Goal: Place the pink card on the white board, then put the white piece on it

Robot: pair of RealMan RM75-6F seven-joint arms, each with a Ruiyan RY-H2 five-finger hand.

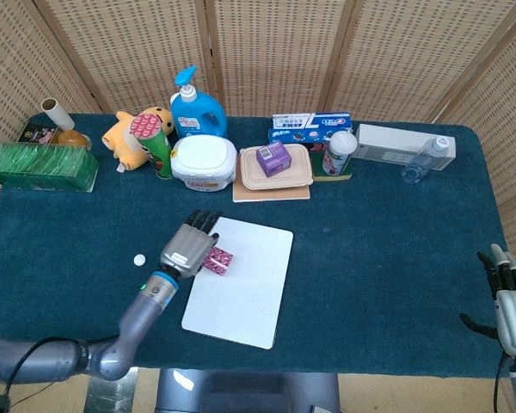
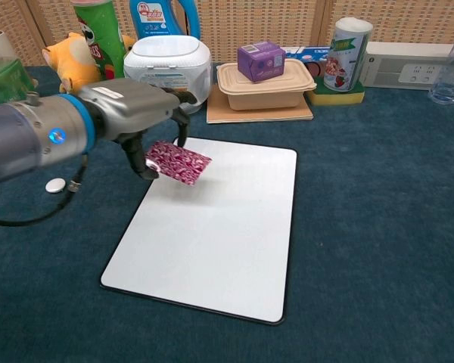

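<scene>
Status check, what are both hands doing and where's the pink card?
Left hand holds pink card above white board. Right hand open, idle. White piece on cloth, path clear.

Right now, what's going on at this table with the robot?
The robot's left hand holds the pink card in the air over the far-left part of the white board; the card is not set down yet. The small white piece lies on the blue cloth to the left of the board. The right hand hovers open at the table's right edge, holding nothing.
</scene>
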